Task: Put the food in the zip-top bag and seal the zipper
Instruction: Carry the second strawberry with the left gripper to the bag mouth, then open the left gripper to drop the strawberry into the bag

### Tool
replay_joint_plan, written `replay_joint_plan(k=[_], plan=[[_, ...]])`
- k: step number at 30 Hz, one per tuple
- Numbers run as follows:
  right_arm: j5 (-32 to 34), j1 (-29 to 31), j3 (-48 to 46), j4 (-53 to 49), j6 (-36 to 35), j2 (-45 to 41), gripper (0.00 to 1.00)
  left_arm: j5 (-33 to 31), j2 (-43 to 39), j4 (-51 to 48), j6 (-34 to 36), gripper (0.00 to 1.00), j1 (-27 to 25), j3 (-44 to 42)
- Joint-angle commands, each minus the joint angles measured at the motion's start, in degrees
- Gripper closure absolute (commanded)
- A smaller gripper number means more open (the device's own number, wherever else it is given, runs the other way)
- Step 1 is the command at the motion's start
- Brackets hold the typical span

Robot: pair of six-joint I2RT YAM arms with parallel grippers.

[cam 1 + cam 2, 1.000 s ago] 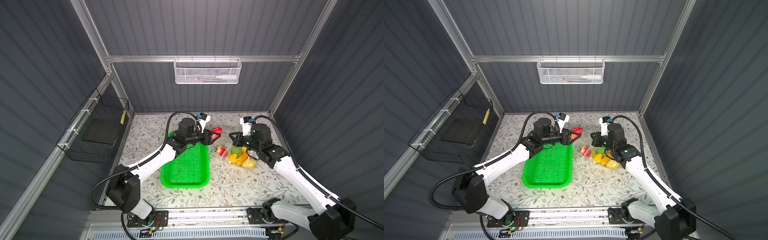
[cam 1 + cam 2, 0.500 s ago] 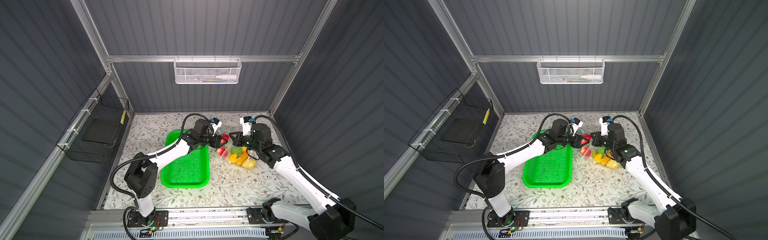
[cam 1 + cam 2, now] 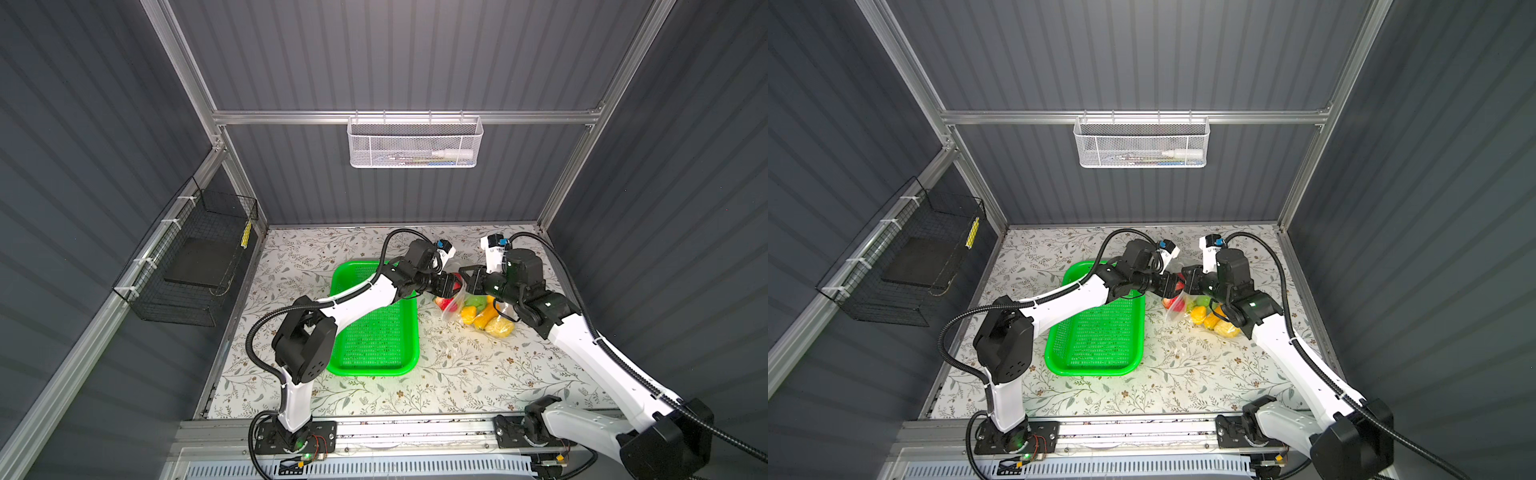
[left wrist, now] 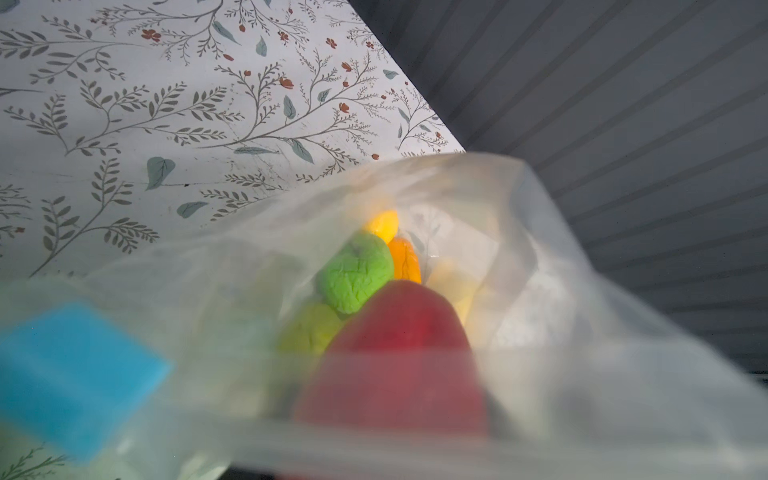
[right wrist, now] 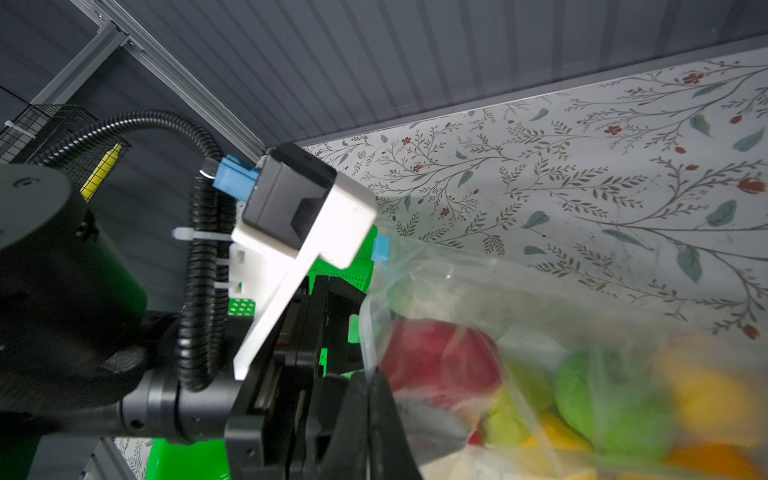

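Grey ribbed walls enclose a floral-printed tabletop (image 3: 457, 374). Seen from the front rail, a green perforated plastic basket (image 3: 374, 340) lies at centre with no fruit in it. A clear crinkly zip-top bag (image 3: 451, 311) lies just beside it at three o'clock.

The step in hand appears to be the deposit of a red toy strawberry (image 4: 395, 353). To do it well, the left gripper (image 3: 453, 285) should carry the fruit past the zipper strip before its fingers part, so that it rolls onto the pile. It should then back out toward nine o'clock, along its line of approach, without snagging the film. The right gripper (image 3: 466, 279) should hold the lip high and taut meanwhile.

The left gripper's fingers are closed part-way around the strawberry, which sits just within the bag's mouth. The right gripper, jaws fully closed, pinches the raised edge of the mouth, just beside the strawberry at three o'clock. The other toy fruits (image 3: 486, 320), green, yellow and orange, lie deeper in the bag toward four o'clock. The light-blue slider tab (image 5: 381, 248) sits at one end of the mouth, untouched by either gripper.
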Motion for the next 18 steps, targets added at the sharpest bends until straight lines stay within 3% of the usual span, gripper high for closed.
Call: replay_joint_plan(k=[1,6,12,18], plan=[[-0.2,0.2,-0.2,1.4,0.1,-1.2,1.0,0.4,1.0,-1.8,-0.1,0.41,-0.4,2.5],[-0.3,0.2,0.0,1.5,0.2,-1.0,1.0,0.1,1.0,-2.5,-0.4,0.39,-0.5,2.5],[-0.2,0.2,0.1,1.3,0.2,-1.0,1.0,0.1,0.2,-2.7,-0.8,0.25,-0.4,2.1],[0.0,0.2,0.1,1.1,0.1,-1.1,1.0,0.0,-2.3,-1.8,-1.1,0.2,-0.3,1.1]])
